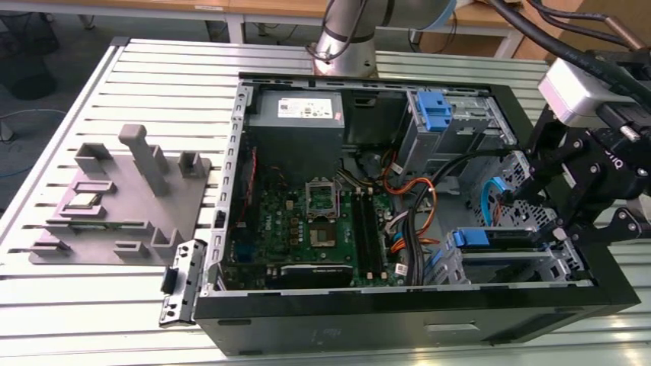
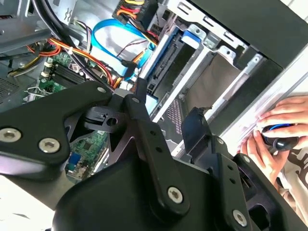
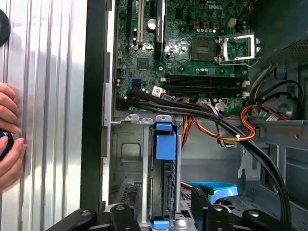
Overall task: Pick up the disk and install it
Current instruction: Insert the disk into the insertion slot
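The disk [image 1: 495, 238] sits in the metal drive cage at the front right corner of the open computer case [image 1: 336, 324], its blue rail end facing up. In the first wrist view the disk [image 3: 165, 144] stands edge-on in the cage slot. In the second wrist view the disk [image 2: 166, 62] shows with blue side rails. My black gripper [image 1: 575, 206] hangs just above and to the exterior view's right of the cage. It is open, with the fingers [image 3: 204, 204] spread and nothing between them.
Inside the case are a grey power supply [image 1: 297, 109], a green motherboard [image 1: 305, 229], an upright blue latch [image 1: 432, 110] and bundles of cables [image 1: 417, 191]. A grey fixture [image 1: 122, 198] stands on the slatted table. A person's hand [image 3: 7, 139] rests beside the case.
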Robot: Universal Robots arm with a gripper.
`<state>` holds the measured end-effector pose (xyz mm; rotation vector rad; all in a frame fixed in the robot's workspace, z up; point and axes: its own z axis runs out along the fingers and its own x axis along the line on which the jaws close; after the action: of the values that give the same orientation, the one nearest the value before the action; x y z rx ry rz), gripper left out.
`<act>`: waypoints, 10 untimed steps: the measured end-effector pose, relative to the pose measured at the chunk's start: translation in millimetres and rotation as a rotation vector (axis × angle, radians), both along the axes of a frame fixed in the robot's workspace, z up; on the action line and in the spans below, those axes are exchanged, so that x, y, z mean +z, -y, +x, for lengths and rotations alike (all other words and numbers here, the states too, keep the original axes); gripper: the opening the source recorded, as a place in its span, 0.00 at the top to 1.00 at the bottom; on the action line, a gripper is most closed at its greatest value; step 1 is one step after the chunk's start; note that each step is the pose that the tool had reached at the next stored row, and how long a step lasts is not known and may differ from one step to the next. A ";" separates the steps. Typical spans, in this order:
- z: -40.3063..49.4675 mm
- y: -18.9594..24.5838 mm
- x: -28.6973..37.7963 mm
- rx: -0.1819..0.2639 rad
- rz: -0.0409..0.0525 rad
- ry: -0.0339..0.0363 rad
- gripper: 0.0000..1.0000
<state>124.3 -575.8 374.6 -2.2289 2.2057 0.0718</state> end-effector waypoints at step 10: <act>0.0 -0.5 -1.8 0.001 -0.0002 0.0004 0.44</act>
<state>124.2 -575.3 372.8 -2.2298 2.2046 0.0712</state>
